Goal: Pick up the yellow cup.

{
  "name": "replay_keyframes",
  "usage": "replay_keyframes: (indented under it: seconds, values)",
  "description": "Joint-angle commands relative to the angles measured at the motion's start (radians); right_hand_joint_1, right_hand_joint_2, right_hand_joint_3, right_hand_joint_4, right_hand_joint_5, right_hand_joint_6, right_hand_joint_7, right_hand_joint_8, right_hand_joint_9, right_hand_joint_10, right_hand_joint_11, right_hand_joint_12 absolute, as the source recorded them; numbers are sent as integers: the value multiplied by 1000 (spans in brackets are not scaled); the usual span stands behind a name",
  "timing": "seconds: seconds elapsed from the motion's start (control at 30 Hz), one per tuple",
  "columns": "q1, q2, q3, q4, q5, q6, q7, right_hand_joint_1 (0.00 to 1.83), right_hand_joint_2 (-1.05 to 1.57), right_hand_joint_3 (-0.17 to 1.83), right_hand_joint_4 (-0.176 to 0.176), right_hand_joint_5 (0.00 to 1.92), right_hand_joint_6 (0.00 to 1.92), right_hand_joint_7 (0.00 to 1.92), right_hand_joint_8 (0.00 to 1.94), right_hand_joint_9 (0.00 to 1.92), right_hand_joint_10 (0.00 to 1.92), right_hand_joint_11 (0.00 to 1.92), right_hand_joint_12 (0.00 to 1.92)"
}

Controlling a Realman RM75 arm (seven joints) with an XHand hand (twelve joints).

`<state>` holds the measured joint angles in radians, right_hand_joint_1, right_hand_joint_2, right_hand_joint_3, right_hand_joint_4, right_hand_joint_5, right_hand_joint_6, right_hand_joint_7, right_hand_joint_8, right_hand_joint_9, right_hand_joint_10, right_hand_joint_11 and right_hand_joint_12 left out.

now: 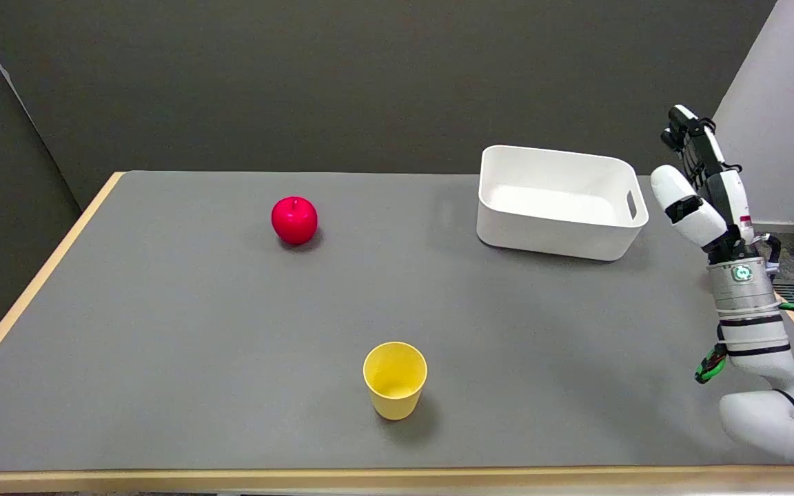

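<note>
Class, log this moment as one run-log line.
right hand: raised, holds nothing | yellow cup: upright, untouched on table | pickup: not begun

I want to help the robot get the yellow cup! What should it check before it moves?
1. Yellow cup upright, mouth up: ok.
2. Room around the cup; red apple and white bin are far off: ok.
3. Right hand holds nothing: ok.
4. Hand is near the cup: not ok, it is raised at the table's right edge.
5. Cup is empty: ok.
</note>
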<state>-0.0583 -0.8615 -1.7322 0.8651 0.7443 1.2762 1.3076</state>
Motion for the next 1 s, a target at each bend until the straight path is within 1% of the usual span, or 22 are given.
replay_keyframes:
  seconds: [0.03, 0.1, 0.17, 0.23, 0.27, 0.33, 0.37, 0.4, 0.43, 0.47, 0.53, 0.6, 0.67, 0.73, 0.8, 0.83, 0.9, 1.0]
  values:
    - [1, 6, 14, 29, -10, 10, 0, 446, 814, 856, -102, 93, 327, 42, 238, 0, 320, 0, 491]
    - [-1, 14, 30, 39, -30, 14, 1, 446, 814, 856, -103, 93, 327, 43, 238, -1, 319, -1, 490]
    - [-3, 27, 45, 51, -62, 12, 1, 444, 809, 861, -102, 92, 331, 50, 240, -1, 359, -1, 533]
    - [-8, 56, 62, 71, -98, 3, 1, 445, 744, 968, -98, 83, 361, 79, 223, 25, 383, -1, 677]
    - [-13, 77, 67, 84, -111, 0, 1, 440, 732, 993, -91, 99, 379, 112, 240, 55, 450, 5, 792]
    - [-31, 113, 81, 116, -131, -2, 1, 435, 750, 978, -64, 184, 441, 224, 332, 175, 732, 60, 1148]
    - [-55, 140, 96, 142, -140, -4, 1, 498, 755, 961, -45, 244, 525, 278, 374, 294, 873, 193, 1347]
    - [-75, 158, 111, 164, -145, -12, 1, 569, 768, 940, -33, 290, 601, 327, 412, 406, 1009, 320, 1497]
    - [-96, 173, 126, 183, -155, -23, 1, 701, 800, 896, -26, 350, 715, 403, 472, 584, 1228, 523, 1682]
    - [-127, 191, 147, 204, -176, -41, 1, 805, 823, 864, -21, 396, 802, 462, 518, 721, 1391, 673, 1823]
    - [-169, 205, 184, 235, -231, -72, 1, 911, 818, 857, -19, 435, 855, 519, 572, 813, 1429, 690, 1911]
    - [-222, 214, 259, 278, -346, -112, 3, 1007, 790, 905, 3, 478, 922, 626, 738, 889, 1497, 745, 1921]
    - [-272, 205, 317, 319, -429, -133, 14, 1048, 782, 928, 19, 508, 989, 687, 833, 997, 1614, 930, 1921]
    - [-308, 191, 356, 354, -490, -143, 36, 1059, 793, 928, 26, 519, 1032, 707, 873, 1030, 1668, 1005, 1921]
    - [-337, 175, 384, 382, -554, -142, 47, 1094, 782, 973, 30, 536, 1036, 729, 896, 1032, 1728, 1050, 1921]
    - [-354, 166, 396, 397, -608, -138, 47, 1120, 777, 988, 37, 542, 1045, 738, 907, 1036, 1753, 1081, 1921]
    - [-369, 156, 402, 419, -677, -137, 47, 1169, 774, 1001, 52, 549, 1068, 749, 923, 1045, 1788, 1138, 1921]
    - [-380, 141, 390, 449, -771, -139, 47, 1209, 773, 1016, 61, 546, 1061, 742, 911, 1037, 1805, 1154, 1921]
